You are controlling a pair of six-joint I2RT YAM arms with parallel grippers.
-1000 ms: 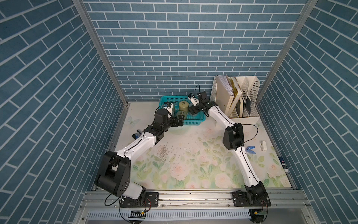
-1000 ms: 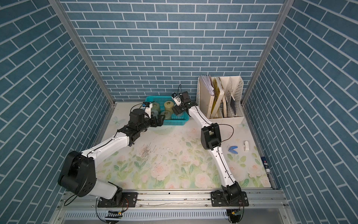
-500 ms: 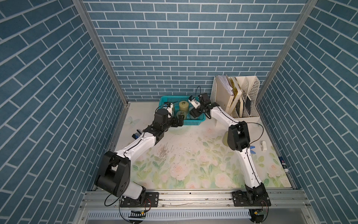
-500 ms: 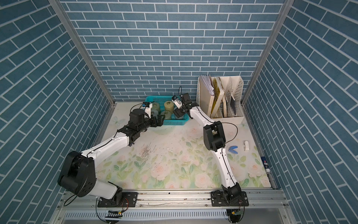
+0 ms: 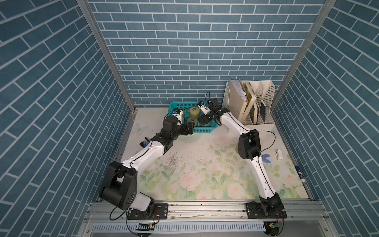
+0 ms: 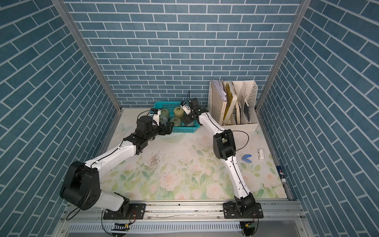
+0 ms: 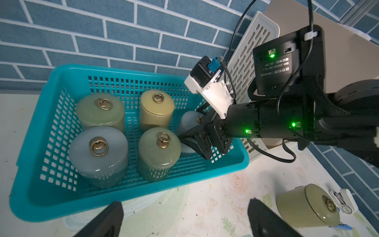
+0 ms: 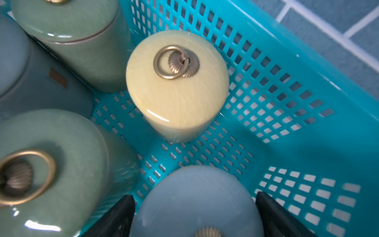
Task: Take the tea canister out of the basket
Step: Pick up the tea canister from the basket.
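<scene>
While the left gripper (image 7: 184, 202) hung spread and empty at the basket's (image 7: 61, 201) 6 o'clock wall, the right gripper (image 8: 193, 195) straddled the blue-grey tea canister (image 7: 188, 121) inside, at the 3 o'clock side. Could not tell if it pinched. Risks: the glazed wall slipping from a shallow hold, or a lift knocking the green canister (image 7: 159, 151) at its 9 o'clock.

Links: white shells on left arm (image 5: 143, 157) and right arm (image 5: 261, 174).
Joints (image 5: 249, 146): black round housings, small green lights.
Cables (image 7: 310, 14): thin, black, looping.
Camera mount (image 7: 211, 92): white, blue plug.
Left pincer (image 7: 184, 202): black, pointed.
</scene>
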